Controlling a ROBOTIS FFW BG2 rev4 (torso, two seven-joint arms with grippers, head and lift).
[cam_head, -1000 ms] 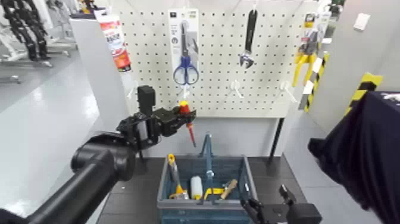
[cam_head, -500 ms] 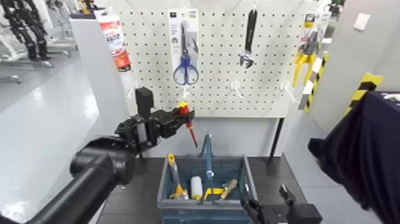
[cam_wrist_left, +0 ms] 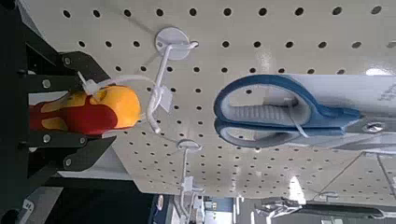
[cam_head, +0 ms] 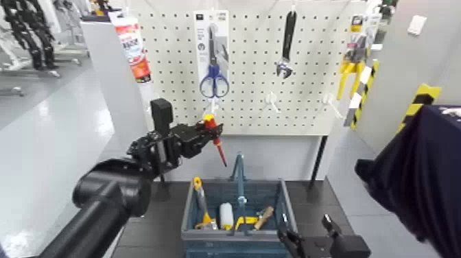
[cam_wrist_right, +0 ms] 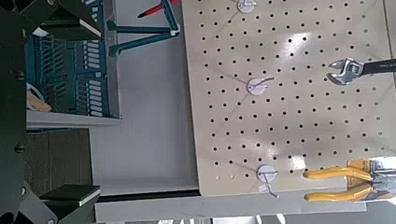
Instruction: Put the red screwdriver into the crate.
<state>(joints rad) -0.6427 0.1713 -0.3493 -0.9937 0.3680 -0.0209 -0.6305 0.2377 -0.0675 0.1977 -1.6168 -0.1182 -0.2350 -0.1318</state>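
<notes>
in the centre of the head view, a slim screwdriver with a red handle, yellow band and red shaft is in the left gripper, its black fingers closed on the handle. the tool's long axis runs steeply, handle uppermost, the shaft slanting down and a little rightward in the frame. its tip points toward the blue-grey plastic crate with a tall central handle, at the lower centre, and is well above the rim. the coming move probably turns on that drop: down the frame, with the shaft kept to the left of the upright carrying handle (knocking it seems the likeliest mishap). i cannot tell whether the clear loop at the handle's end is free of the white hook, so a gentle pull away from the cream pegboard would be wise first. the left arm has the tool; the right gripper waits at lower right, spread wide and holding nothing.
</notes>
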